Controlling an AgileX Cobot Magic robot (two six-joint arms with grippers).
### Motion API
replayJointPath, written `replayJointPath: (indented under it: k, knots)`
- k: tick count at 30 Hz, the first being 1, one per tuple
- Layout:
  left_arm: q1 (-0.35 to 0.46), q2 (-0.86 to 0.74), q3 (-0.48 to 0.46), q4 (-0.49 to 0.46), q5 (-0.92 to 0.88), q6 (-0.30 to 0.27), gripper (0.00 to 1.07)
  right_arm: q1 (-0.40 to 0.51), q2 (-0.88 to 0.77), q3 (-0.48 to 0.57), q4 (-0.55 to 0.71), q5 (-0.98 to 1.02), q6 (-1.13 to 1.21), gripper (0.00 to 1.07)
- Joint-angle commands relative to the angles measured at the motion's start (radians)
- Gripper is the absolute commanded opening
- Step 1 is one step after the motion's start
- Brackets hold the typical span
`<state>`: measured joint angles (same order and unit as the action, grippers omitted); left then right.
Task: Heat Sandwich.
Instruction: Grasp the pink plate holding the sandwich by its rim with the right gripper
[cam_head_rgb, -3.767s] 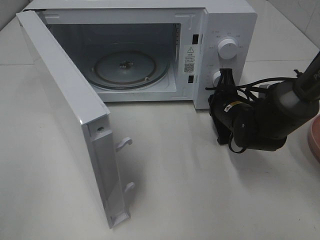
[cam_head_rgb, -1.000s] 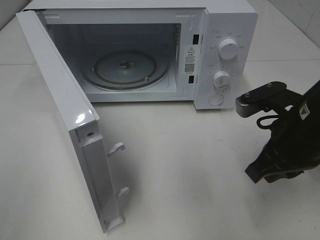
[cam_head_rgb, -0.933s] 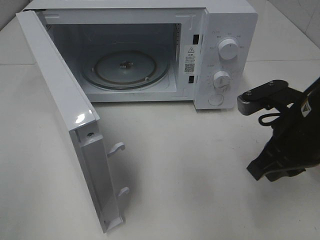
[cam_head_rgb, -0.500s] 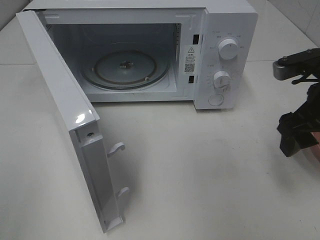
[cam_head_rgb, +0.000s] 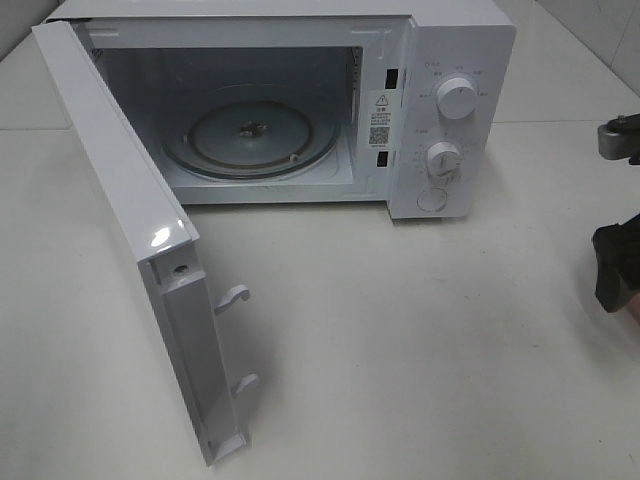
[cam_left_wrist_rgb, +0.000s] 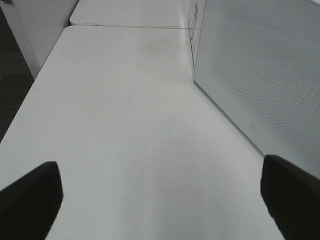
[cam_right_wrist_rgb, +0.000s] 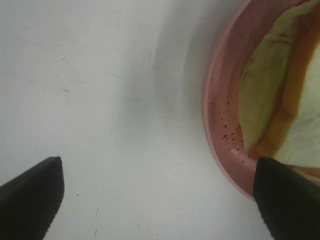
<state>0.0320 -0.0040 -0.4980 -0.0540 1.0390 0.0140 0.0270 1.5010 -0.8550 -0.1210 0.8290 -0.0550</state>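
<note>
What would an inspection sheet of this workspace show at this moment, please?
Surface: white table, faint scuffs only.
Job's things: microwave with door wide open, glass turntable empty; sandwich lying in pink dish.
Clutter: nothing seen.
Claws: left claw open over the table, empty; right claw open, empty, at the dish's edge.
Cables: nothing seen.
Surroundings: adjoining white tabletop beyond a seam.
</note>
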Motion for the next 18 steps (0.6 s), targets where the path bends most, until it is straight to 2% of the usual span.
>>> replayJointPath:
  k: [1, 9, 18]
  knots:
    - [0.003, -0.029, 0.002, -0.008, -0.005, -0.001, 1.01, -0.023, 0.049, -0.039, -0.014, -0.010, 0.011, 0.99]
    - [0.003, -0.029, 0.002, -0.008, -0.005, -0.001, 1.01, -0.051, 0.138, -0.086, -0.034, -0.030, 0.013, 0.95]
    - [0.003, -0.029, 0.002, -0.008, -0.005, -0.001, 1.01, -0.051, 0.214, -0.088, -0.031, -0.096, 0.014, 0.93]
